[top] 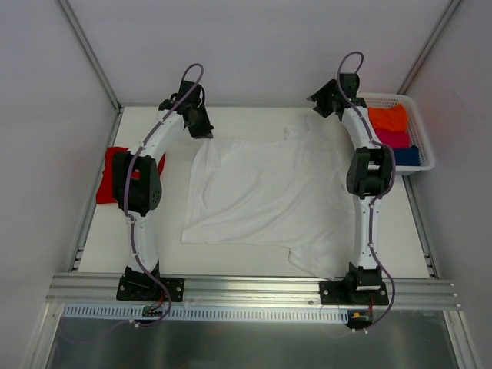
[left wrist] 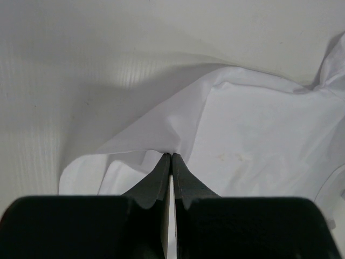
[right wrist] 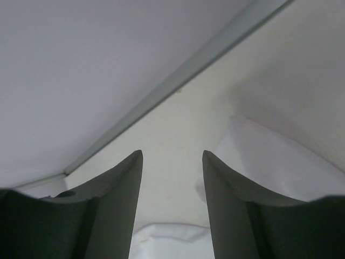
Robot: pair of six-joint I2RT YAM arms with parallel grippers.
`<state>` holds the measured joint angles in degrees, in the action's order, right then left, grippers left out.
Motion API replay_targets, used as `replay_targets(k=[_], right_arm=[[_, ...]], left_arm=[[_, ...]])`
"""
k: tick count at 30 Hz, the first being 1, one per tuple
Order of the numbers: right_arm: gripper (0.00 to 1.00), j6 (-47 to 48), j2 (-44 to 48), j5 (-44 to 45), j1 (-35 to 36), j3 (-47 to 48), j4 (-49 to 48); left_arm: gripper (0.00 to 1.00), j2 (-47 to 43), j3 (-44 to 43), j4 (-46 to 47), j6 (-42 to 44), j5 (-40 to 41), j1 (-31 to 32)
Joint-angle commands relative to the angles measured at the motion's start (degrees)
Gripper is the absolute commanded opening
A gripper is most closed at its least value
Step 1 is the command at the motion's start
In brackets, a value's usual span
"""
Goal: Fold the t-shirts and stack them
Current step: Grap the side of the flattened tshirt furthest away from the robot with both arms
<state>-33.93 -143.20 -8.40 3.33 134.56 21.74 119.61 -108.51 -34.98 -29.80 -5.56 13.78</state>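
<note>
**Left gripper (left wrist: 171,156) clenched on an edge of the white t-shirt (top: 269,192); right gripper (right wrist: 172,154) spread apart, holding nothing.**

The white t-shirt lay spread mostly flat on the table (top: 407,231) between the two arms. Its far left corner was pinched between the left fingertips, and the cloth rose in a soft ridge there. The right gripper hovered over the shirt's far right corner, with white cloth showing below and beside its fingers. The red t-shirt (top: 108,165) sat bunched at the table's left edge, partly behind the left arm and apart from the white one. A white basket (top: 419,131) of orange, pink and blue cloth stood at the far right. Pale walls (top: 254,46) enclosed the table, and a metal rail (top: 254,288) ran along its near edge.
</note>
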Motion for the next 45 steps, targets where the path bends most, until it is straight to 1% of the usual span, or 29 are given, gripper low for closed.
replay_targets(k=[1, 3, 5, 8, 9, 10, 11, 13, 16, 21, 23, 32, 38, 45], right_arm=[[0.52, -10.7, -1.5, -3.6, 0.1, 2.4, -9.8], [0.52, -11.1, -4.0, -3.0, 0.8, 6.0, -8.0], [0.52, -10.5, -4.9, -1.7, 1.2, 7.1, -6.4], [0.52, -7.9, -4.3, 1.2, 1.3, 4.8, -3.3], [0.51, -6.3, -3.8, 3.2, 1.5, 4.0, -1.5], [0.51, -2.1, -3.2, 4.3, 1.7, 4.0, -0.3], [0.51, 0.2, -3.0, 5.6, 2.1, 4.3, 1.1], [0.51, 5.9, -2.6, 10.5, 2.6, 5.4, 5.7], [0.51, 11.4, -1.4, 13.9, 3.1, 4.7, 9.0], [0.51, 17.8, 0.5, 20.5, 4.3, 3.9, 12.5], [0.51, 19.6, 0.5, 21.2, 4.5, 3.7, 13.0], [0.52, 20.7, -1.7, 21.4, 4.1, 4.6, 14.4], [0.52, 18.6, -2.7, 17.7, 3.7, 2.7, 8.9], [0.52, 17.8, -4.1, 17.7, 3.3, 2.4, 5.4]], left_arm=[[0.00, -2.9, 1.6, -1.1, 0.7, -0.2, -0.3], [0.00, -3.4, 2.5, -1.1, 0.7, -0.2, -0.3], [0.00, -3.7, 3.0, -1.3, 0.8, -0.4, -0.3], [0.00, -3.9, 3.4, -1.6, 0.9, -0.8, -0.2], [0.00, -4.0, 3.4, -1.7, 0.9, -1.0, -0.2], [0.00, -4.2, 3.5, -1.8, 0.9, -1.1, -0.3], [0.00, -4.4, 3.6, -1.8, 0.9, -1.1, -0.3], [0.00, -4.6, 3.7, -1.9, 0.9, -1.1, -0.2], [0.00, -5.2, 4.0, -2.1, 1.0, -1.0, -0.3], [0.00, -6.0, 4.7, -2.1, 1.1, -1.2, -0.3], [0.00, -6.2, 5.0, -2.1, 1.1, -1.2, -0.3], [0.00, -9.5, 9.4, -2.2, 1.1, -0.8, -0.3], [0.00, -12.3, 13.2, -2.3, 1.2, -0.8, -0.2], [0.00, -14.9, 15.1, -3.5, 1.1, -1.2, -0.3]])
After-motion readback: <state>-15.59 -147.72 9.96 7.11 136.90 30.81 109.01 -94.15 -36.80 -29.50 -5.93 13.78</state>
